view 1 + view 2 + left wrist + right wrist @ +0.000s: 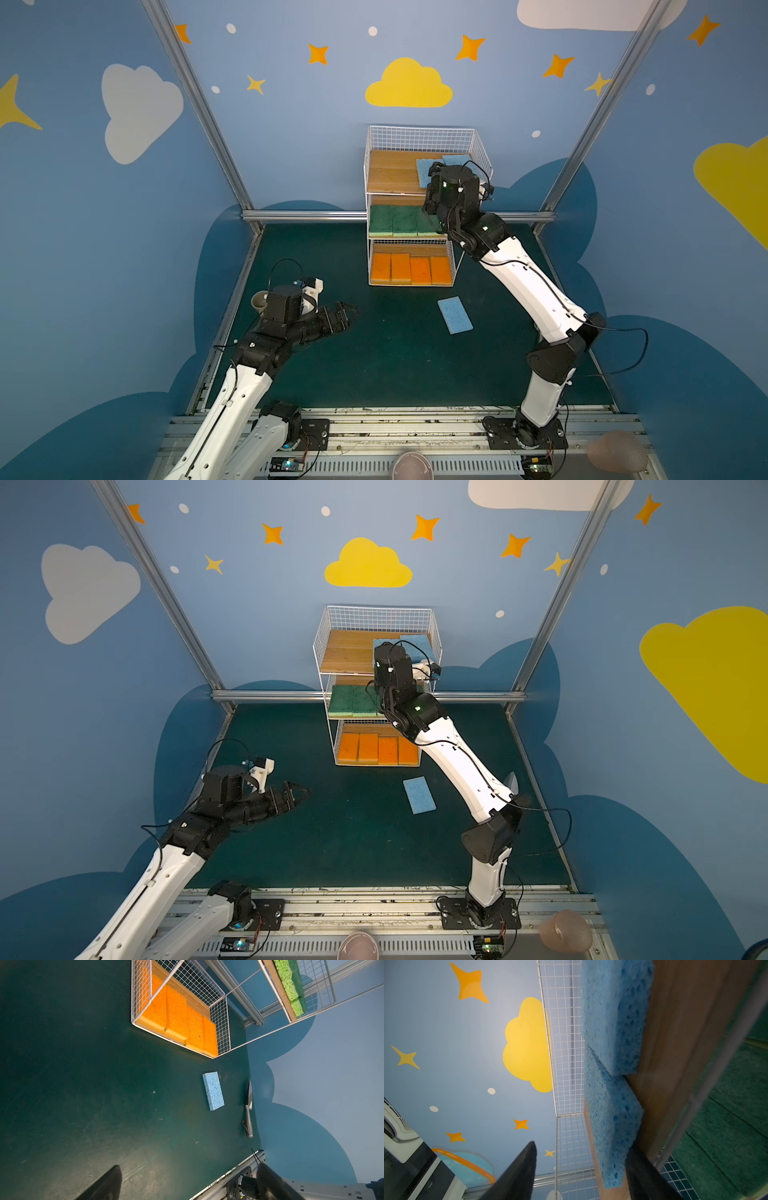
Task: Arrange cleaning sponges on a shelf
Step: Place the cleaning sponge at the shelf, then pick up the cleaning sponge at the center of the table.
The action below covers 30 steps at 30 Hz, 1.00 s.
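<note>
Blue porous foam fills my right wrist view: two light blue rectangular sponges (612,1012) lie flat, just beside each other, on the top wooden plank of the white wire three-tier shelf (368,166). My right gripper (581,1147) has its jaws parted around the nearer one, one finger clear of it, so I judge nothing is gripped. Each tier takes one colour: dark green sponges (395,220) in the middle, orange sponges (411,269) at the bottom. So the third blue sponge (455,314), on the dark green mat (374,353), belongs up top. My left gripper (351,311) hovers wide open, empty.
</note>
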### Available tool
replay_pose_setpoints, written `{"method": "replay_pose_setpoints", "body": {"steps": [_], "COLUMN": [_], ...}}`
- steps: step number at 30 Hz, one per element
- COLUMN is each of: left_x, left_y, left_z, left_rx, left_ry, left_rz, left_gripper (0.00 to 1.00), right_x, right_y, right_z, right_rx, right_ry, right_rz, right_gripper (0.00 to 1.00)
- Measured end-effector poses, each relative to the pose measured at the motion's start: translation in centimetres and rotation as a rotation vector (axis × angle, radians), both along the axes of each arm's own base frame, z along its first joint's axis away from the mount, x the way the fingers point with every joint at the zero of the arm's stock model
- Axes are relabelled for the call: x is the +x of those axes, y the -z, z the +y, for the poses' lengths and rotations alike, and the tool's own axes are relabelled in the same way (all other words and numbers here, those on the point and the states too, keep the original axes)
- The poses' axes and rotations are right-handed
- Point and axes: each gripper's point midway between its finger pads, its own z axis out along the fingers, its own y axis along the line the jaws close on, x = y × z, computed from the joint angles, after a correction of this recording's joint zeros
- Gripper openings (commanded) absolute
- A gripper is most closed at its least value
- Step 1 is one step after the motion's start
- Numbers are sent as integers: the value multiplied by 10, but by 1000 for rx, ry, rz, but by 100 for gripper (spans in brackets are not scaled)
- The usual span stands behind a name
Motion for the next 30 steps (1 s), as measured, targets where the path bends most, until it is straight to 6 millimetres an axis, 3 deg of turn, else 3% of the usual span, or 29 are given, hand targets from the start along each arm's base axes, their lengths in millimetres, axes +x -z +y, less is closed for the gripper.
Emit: {"method": "replay_pose_setpoints", "body": {"steps": [12, 23, 26, 30], "left_x": [-1, 2, 3, 5], "left_y": [-2, 5, 10, 19], "left_z": [1, -1, -6, -19], "left_rx": [-2, -4, 6, 29], "left_ry": [-1, -6, 13, 61], "left_rz": [-7, 30, 49, 63], "left_gripper": [100, 100, 100, 99], "right_x": [-19, -35, -41, -64], "right_y": [0, 3, 10, 38], "right_z": [-2, -24, -33, -53], "right_rx": [-75, -142, -205, -323], "right_ry": [-41, -91, -117, -194], "right_rz": [-8, -13, -23, -56], "right_gripper": [73, 74, 71, 65]}}
